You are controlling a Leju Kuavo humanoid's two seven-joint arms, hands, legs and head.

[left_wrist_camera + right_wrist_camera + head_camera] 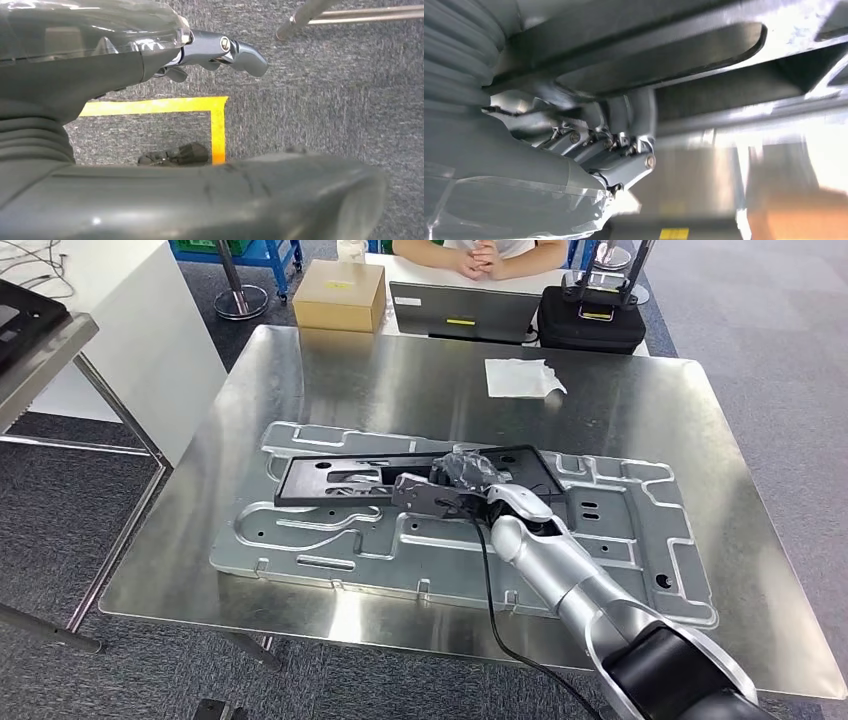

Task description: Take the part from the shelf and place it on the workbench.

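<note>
Lying under the right hand [462,472], black part [330,480] gripped by curled fingers, silver plate [640,530] beneath on tabletop [300,370], left hand [220,50] hung over carpet, nothing held, fingers extended.

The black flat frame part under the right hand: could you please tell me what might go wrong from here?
The black flat frame part lies on the ribbed silver stamped metal panel, not flat on the shiny metal workbench; it may slide or rock on release. The right hand has fingers on its edge, so withdrawing could drag it. The black cable along the arm might snag the panel.
</note>
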